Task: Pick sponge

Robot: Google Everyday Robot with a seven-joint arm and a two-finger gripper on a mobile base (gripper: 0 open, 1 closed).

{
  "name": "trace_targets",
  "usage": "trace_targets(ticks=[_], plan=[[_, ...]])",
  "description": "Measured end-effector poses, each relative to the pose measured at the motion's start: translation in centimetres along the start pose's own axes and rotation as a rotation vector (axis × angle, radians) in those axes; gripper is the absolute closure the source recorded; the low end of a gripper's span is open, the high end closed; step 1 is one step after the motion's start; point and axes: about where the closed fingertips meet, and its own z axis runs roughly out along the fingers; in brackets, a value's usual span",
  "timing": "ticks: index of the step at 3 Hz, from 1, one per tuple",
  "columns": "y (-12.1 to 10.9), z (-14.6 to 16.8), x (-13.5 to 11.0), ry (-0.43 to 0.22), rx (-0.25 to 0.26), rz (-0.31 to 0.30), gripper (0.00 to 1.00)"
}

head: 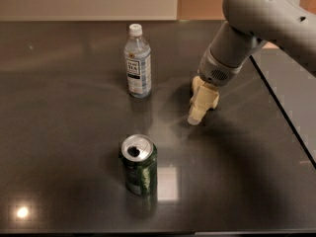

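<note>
Sponge sits on the dark table, right of centre and toward the back. We see only a pale-yellow patch of it, because the gripper is down right on top of it and its cream parts blend with the foam. The gripper's cream tip reaches the tabletop just in front-left of the sponge. The jaws stand wide open, but we cannot tell whether they have the sponge between them; the overlap hides it. The grey arm comes in from the upper right and slants down-left to the wrist just above the sponge. A clear water bottle with a white cap and a label stands upright left of the sponge, apart from it. A green drink can stands upright near the front, its opened top facing up, well apart from both sponge and bottle. A dark seam runs diagonally across the surface to the right of the gripper. Light glare spots show on the table near the can and at the front-left corner.
</note>
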Motion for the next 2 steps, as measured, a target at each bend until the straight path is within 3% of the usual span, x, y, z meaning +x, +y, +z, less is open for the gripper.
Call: trace_targets(ticks=[2], plan=[[-1.13,2.24,0.39,0.021,-0.052,0.026,0.00]])
